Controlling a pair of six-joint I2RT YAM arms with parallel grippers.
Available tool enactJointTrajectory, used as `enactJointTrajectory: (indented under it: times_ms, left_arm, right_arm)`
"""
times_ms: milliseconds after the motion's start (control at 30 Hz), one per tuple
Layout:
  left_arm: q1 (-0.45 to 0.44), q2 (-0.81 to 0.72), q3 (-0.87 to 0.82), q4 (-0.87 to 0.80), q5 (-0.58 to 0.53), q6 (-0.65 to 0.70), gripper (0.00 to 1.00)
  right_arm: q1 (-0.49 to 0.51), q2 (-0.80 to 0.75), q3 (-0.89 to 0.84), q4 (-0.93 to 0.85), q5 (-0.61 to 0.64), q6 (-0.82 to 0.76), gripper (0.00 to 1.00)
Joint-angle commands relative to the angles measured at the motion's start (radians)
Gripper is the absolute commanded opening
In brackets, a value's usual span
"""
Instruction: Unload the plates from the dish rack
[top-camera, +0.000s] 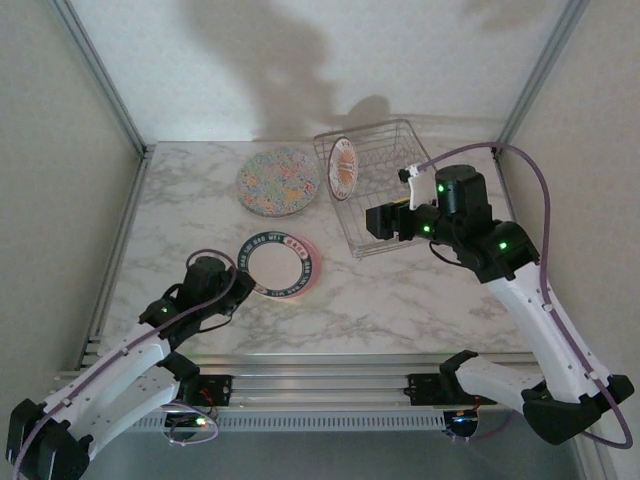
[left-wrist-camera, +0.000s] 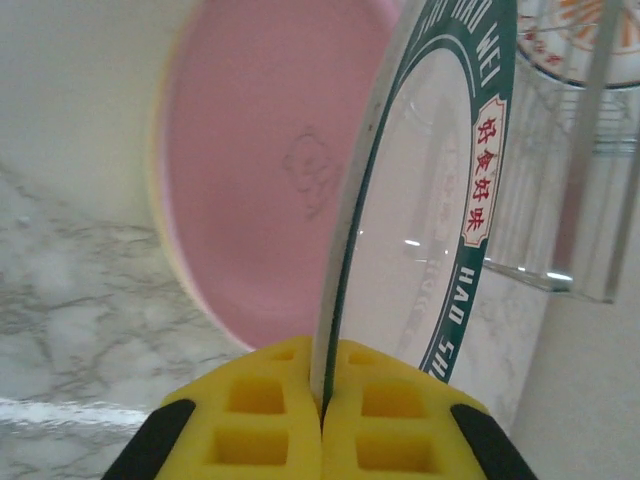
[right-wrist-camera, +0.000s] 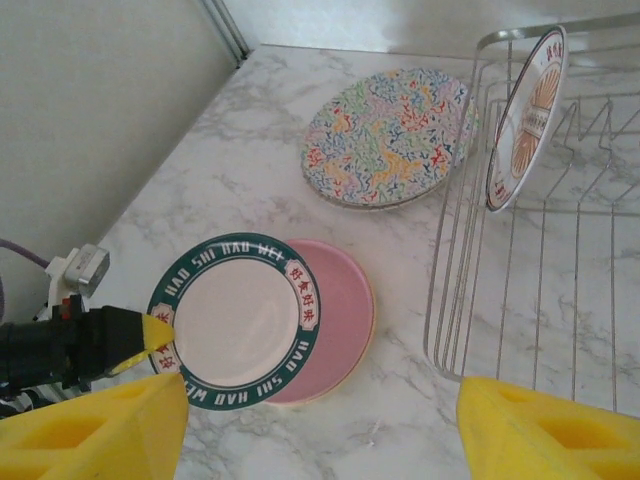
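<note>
Unloading looked nearly done, with one plate still in the dish rack (top-camera: 380, 170).
Nearest, the left gripper (left-wrist-camera: 322, 400) was clamped on the rim of a green-rimmed plate (right-wrist-camera: 238, 330) held in the air over a pink plate (right-wrist-camera: 340, 330) on the table; letting go seemed next. The right gripper (top-camera: 383, 220) hung open beside the rack. Beyond lay stacked speckled plates (top-camera: 278, 182). Farthest, a maroon-rimmed plate (right-wrist-camera: 525, 120) stood upright in the rack.

Lab booth: aluminium frame (top-camera: 97, 70), blank walls (top-camera: 40, 200)
</note>
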Motion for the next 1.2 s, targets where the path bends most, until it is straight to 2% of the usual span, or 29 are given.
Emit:
enactJointTrajectory:
  times_ms: [0, 367, 933, 1033, 1167]
  left_arm:
    - [0.011, 0.000, -0.027, 0.080, -0.034, -0.041, 0.00]
    - [0.012, 0.163, 0.020, 0.095, -0.050, 0.005, 0.00]
    - [0.012, 0.405, 0.109, 0.129, -0.012, 0.056, 0.00]
    - [0.012, 0.417, 0.115, 0.116, -0.016, 0.053, 0.05]
    - [0.012, 0.420, 0.123, 0.104, -0.018, 0.053, 0.21]
  right_arm:
    - [0.013, 0.011, -0.002, 0.013, 0.006, -0.013, 0.72]
    - [0.029, 0.036, -0.004, 0.040, 0.000, 0.010, 0.72]
    - [0.036, 0.039, -0.015, 0.070, -0.003, 0.031, 0.72]
    - [0.036, 0.045, -0.014, 0.073, -0.006, 0.030, 0.73]
    - [0.036, 0.056, -0.010, 0.073, -0.004, 0.027, 0.73]
